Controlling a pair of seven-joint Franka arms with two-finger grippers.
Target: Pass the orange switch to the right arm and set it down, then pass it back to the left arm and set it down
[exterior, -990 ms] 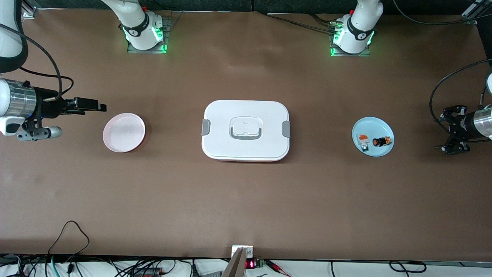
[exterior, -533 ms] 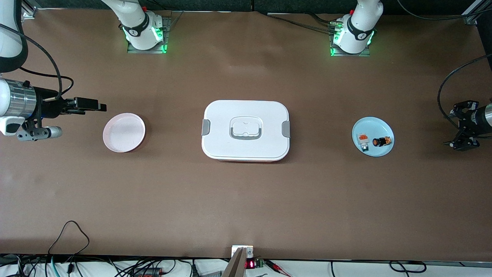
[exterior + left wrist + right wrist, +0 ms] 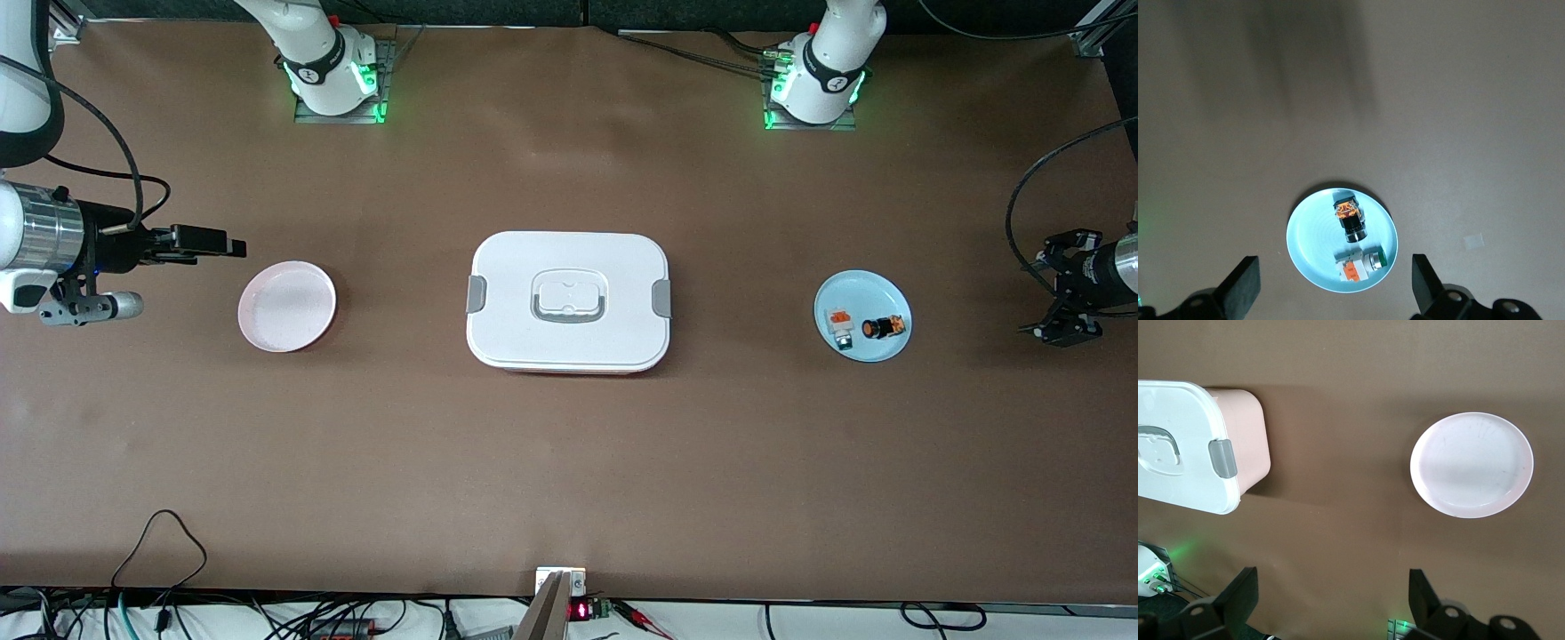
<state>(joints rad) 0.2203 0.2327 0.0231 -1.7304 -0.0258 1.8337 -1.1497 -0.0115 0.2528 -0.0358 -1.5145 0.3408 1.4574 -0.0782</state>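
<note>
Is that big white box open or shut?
Shut: the box has its lid seated flat, the grey clips sit at both ends, and the handle lies flat.

No legible text, label or brand anywhere; only red lit digits, too small to read, on a small display [image 3: 579,611] at the surface's near edge.

Left arm pulls back toward its table end

The left gripper [image 3: 1062,298], jaws spread wide, has drawn away from the blue plate [image 3: 853,286] since a second ago, then seemingly edged slightly back toward it in the last half second.
</note>
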